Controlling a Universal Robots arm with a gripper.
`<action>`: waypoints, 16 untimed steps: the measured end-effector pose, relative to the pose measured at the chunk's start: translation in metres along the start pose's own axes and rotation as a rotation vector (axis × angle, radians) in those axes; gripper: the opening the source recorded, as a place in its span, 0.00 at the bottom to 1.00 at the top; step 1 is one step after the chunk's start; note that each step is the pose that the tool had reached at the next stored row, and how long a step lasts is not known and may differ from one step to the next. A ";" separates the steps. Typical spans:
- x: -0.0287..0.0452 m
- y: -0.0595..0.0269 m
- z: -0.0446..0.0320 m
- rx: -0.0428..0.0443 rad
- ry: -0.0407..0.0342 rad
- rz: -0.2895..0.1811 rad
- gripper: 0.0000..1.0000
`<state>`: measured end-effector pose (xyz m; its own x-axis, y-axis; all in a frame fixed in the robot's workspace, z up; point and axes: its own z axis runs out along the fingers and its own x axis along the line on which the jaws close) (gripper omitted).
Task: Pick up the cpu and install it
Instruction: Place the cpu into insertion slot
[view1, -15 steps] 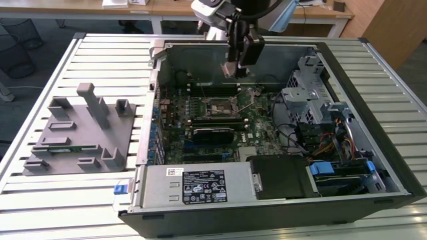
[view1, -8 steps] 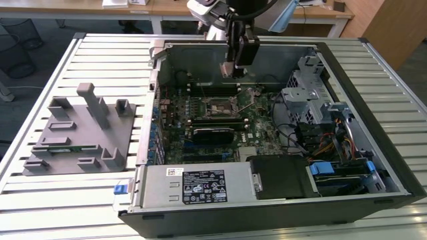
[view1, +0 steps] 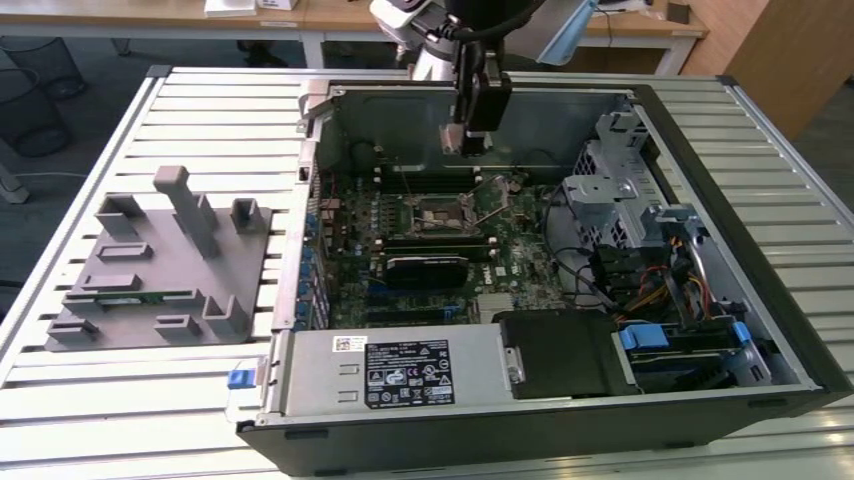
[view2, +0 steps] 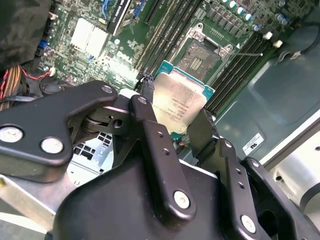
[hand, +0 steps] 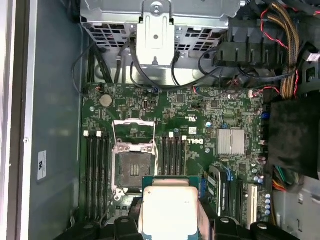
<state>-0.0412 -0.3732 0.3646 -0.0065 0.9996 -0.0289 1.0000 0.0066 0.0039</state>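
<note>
My gripper (view1: 467, 142) hangs over the back part of the open computer case (view1: 694, 400). It is shut on the cpu (view2: 180, 102), a flat square chip with a silvery top and a green rim, held by two opposite edges between the black fingers (view2: 145, 115). In the first wrist view the cpu (hand: 167, 207) sits just beside the open cpu socket (hand: 131, 167), whose metal retention frame is lifted up. That socket (view1: 445, 212) lies on the motherboard below and slightly in front of the gripper. In the second wrist view, the socket (view2: 202, 55) shows beyond the held chip.
A grey fixture (view1: 154, 265) holding a green memory stick (view1: 127, 295) stands on the slatted table at the exterior view's left. Inside the case are memory slots (hand: 172, 155), a black block (view1: 427, 268), the power supply (view1: 387, 370), a drive cage (view1: 607, 190) and cable bundles (view1: 641, 275).
</note>
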 end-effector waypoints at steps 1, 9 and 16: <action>0.0009 -0.0002 0.0003 -0.0003 -0.0001 0.004 0.53; 0.0154 -0.0002 0.0104 -0.0018 0.0002 -0.017 0.53; 0.0204 -0.0002 0.0231 -0.0039 0.0003 -0.056 0.53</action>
<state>-0.0415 -0.3535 0.3409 -0.0620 0.9977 -0.0289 0.9980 0.0622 0.0062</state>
